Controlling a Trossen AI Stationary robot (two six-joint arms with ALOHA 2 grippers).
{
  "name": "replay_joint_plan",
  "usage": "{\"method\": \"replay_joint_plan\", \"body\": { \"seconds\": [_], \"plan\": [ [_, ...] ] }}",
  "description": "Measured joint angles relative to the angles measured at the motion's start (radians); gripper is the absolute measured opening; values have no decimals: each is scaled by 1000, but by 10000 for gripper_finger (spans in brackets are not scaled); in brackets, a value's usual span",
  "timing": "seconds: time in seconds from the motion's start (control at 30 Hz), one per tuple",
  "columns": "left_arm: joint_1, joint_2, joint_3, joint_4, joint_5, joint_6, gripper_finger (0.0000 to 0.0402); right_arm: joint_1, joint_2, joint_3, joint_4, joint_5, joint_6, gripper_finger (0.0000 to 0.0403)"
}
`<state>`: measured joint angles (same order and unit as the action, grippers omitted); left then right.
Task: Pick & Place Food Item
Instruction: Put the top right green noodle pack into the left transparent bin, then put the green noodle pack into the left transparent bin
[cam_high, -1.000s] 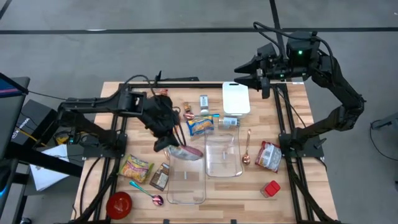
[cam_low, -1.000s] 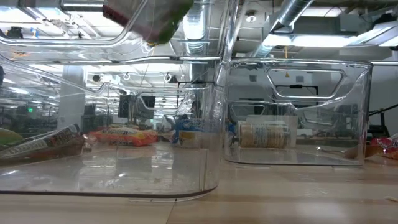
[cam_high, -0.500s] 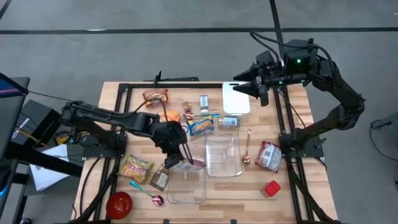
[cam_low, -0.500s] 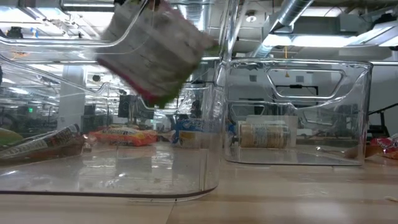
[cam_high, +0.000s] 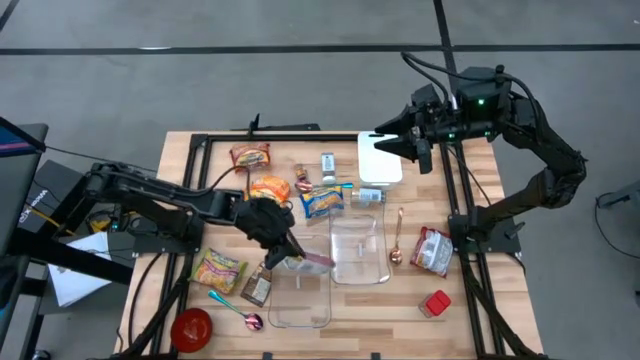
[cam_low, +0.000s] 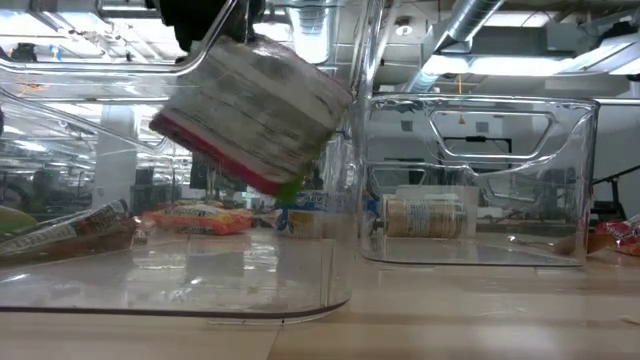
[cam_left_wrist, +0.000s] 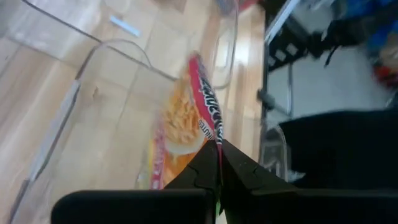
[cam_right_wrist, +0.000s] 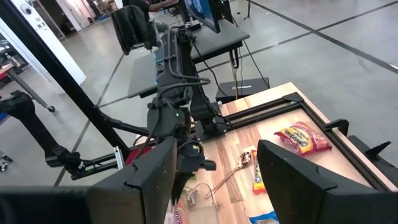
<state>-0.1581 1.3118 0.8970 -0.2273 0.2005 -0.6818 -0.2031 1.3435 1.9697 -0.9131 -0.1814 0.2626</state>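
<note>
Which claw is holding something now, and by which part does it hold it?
The left claw pinches the food packet by its top edge, above the clear container. The right claw holds nothing.

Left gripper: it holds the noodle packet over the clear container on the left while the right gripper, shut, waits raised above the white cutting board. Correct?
Not quite. The right gripper is open, as the right wrist view shows. The left gripper does hold the noodle packet over the left clear container, right arm above the white cutting board.

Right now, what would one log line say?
left gripper: shut on noodle packet | over clear bin | right gripper: open, waiting
</note>
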Motion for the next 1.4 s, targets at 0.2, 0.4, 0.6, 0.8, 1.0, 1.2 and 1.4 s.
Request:
{"method": "replay_joint_plan", "body": {
  "seconds": [0.2, 0.4, 0.6, 0.8, 1.0, 1.2, 1.4],
  "plan": [
    [1, -32, -140, 222, -36, -57, 0, 0, -1, 0, 0, 0, 0, 218],
    [0, -31, -232, 304, -41, -109, 0, 0, -2, 0, -3, 0, -5, 218],
    [0, -31, -284, 341, -54, -110, 0, 0, -2, 0, -13, 0, -8, 218],
    [0, -31, -299, 340, -54, -112, 0, 0, -1, 0, -23, 0, -8, 218],
    [0, -31, -299, 338, -54, -112, 7, 0, -1, 0, -23, 0, -9, 218],
    [0, -31, -299, 340, -54, -136, 29, -1, -1, 0, -23, 0, -9, 218],
    [1, -41, -299, 340, -54, -146, 79, -3, -1, 0, -23, 0, -9, 218]
  ]
}}
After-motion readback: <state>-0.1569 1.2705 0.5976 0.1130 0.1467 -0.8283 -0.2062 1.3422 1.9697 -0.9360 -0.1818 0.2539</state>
